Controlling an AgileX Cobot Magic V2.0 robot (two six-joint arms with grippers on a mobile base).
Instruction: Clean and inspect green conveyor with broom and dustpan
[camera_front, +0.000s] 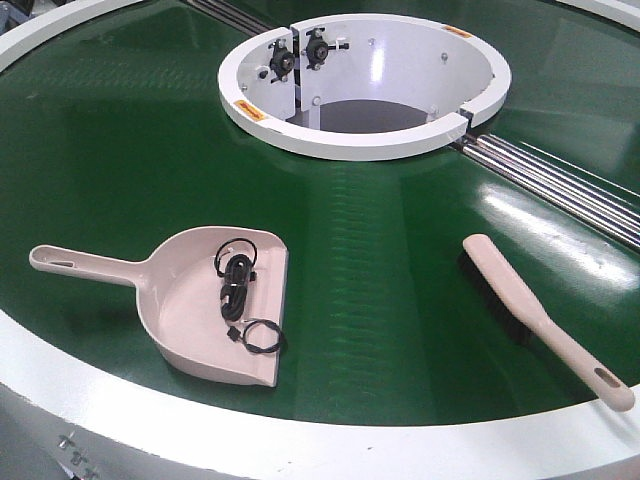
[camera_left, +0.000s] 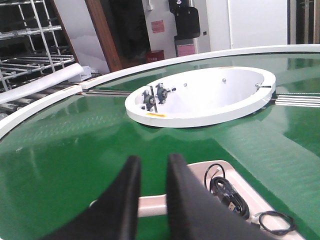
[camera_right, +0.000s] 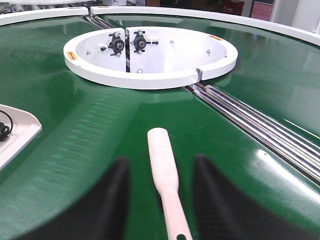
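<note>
The green conveyor fills every view. On it at the left lies the beige dustpan, handle pointing left, with black coiled cables inside. The beige broom lies at the right, bristles on its left side, handle toward the near rim. Neither gripper shows in the front view. My left gripper hovers open over the dustpan handle, which crosses the gap below its fingers. My right gripper is wide open, and the broom lies lengthwise between its fingers, untouched.
The white ring-shaped hub stands at the back centre, with black fittings inside it. Metal rails run from the hub to the right. The white outer rim borders the near edge. Shelving stands beyond the belt.
</note>
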